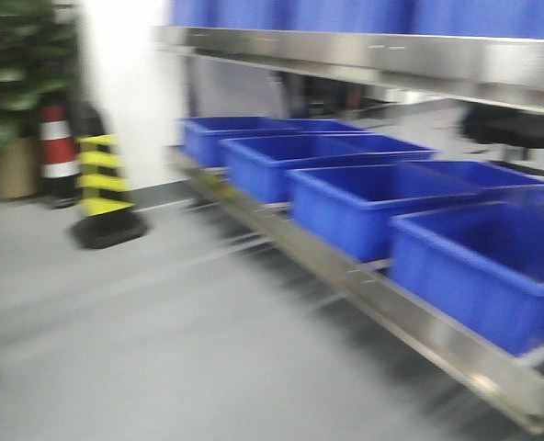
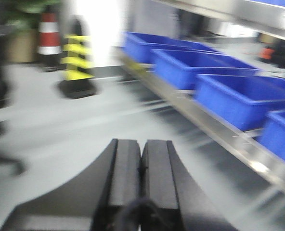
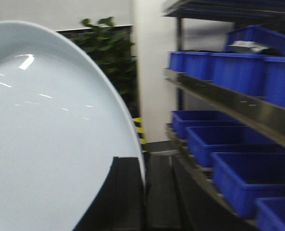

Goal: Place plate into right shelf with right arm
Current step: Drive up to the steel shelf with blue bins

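In the right wrist view the pale blue-white plate [image 3: 46, 130] fills the left half, standing on edge. My right gripper [image 3: 143, 166] is shut on its rim, one black finger on each face. The right shelf [image 3: 219, 98], a steel rack with long ledges, runs along the right of that view and also shows as the right shelf [image 1: 364, 55] in the front view, blurred. My left gripper [image 2: 141, 147] hangs over the grey floor, shut with nothing between its pads.
Several blue plastic bins [image 1: 345, 175] sit in a row on the lower steel ledge [image 1: 419, 322], more on the ledge above. A yellow-black striped cone [image 1: 102, 184], a red-white cone [image 1: 58, 147] and a potted plant [image 1: 19, 83] stand at the back left by a white pillar.
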Tool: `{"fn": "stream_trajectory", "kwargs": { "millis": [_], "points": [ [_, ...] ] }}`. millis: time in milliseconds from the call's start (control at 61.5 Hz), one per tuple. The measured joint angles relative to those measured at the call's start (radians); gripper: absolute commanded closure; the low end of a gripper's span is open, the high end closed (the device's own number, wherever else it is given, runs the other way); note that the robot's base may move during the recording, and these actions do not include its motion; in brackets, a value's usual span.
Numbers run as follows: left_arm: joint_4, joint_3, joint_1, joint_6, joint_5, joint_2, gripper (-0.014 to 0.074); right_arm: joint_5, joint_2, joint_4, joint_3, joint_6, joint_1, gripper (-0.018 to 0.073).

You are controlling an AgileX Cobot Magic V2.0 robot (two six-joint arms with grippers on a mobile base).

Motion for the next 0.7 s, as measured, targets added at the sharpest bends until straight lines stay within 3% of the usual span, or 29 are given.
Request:
{"fn": "stream_trajectory", "kwargs": {
  "millis": [699],
  "points": [
    [0.000, 0.000, 0.000, 0.000, 0.000, 0.000, 0.0643, 0.000, 0.000, 0.000, 0.000, 0.000, 0.000, 0.0488]
  ]
}}
